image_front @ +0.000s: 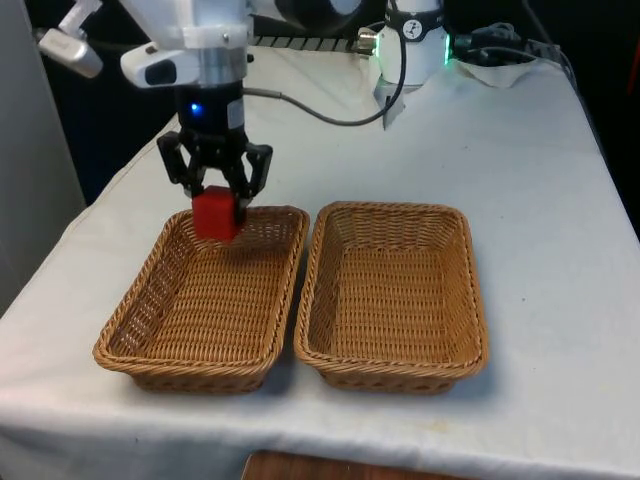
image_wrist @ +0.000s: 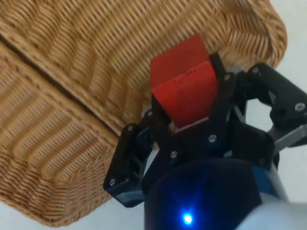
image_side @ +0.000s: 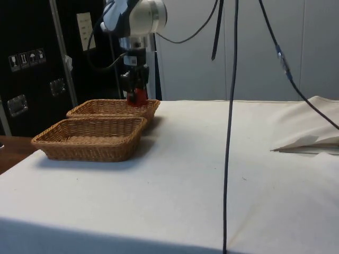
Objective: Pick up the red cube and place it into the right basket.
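The white arm is reaching down over the front view's left half of the table, its wrist pointing nearly straight down, and the black gripper is hanging just above the far rim of the wicker basket on the front view's left. The jaws are clamping the red cube between them, one finger on each of two opposite faces, and the cube is sitting clear of the weave, held in the air over the basket's far end (in the wrist view its lower part is sticking out past the fingertips, with basket wall behind it). In the side view the gripper is carrying the cube at about rim height over the farther of the two baskets. Moving towards the front view's right, the second wicker basket is standing just beside the first, their long rims nearly touching, and it is holding nothing that can be seen; the left one is likewise showing only bare weave on its floor beneath the cube. Both baskets are resting on the white cloth, and a dark cable is hanging down across the side view nearer the camera.
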Controlling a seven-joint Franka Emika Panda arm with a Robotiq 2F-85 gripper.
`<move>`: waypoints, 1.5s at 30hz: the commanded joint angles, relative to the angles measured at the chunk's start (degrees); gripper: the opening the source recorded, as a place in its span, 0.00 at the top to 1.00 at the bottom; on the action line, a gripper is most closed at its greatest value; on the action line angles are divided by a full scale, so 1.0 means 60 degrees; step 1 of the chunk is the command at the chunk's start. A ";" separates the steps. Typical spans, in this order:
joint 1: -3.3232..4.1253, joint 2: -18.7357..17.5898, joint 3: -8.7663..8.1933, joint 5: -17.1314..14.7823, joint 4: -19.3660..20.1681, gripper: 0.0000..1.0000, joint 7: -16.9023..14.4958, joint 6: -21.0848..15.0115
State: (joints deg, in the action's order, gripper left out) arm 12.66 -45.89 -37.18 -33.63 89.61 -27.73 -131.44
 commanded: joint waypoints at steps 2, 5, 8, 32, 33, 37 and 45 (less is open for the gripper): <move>-0.0162 -0.0306 0.0076 -0.0134 -0.0372 0.99 -0.0038 0.0095; -0.0201 -0.0602 0.0038 -0.0334 -0.0602 0.99 -0.0095 0.0048; -0.0220 -0.0850 0.0010 -0.0535 -0.0793 0.99 -0.0143 0.0038; -0.0210 -0.1127 -0.0029 -0.0783 -0.0993 0.00 -0.0162 0.0048; -0.0210 -0.1127 -0.0029 -0.0783 -0.0993 0.00 -0.0162 0.0048; -0.0105 -0.0821 -0.0201 -0.0726 -0.0936 0.00 -0.0143 0.0248; 0.0153 -0.0258 -0.0382 -0.0697 -0.0583 0.00 -0.0124 0.0477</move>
State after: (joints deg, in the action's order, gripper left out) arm 12.95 -48.30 -39.08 -38.04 85.26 -28.65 -128.46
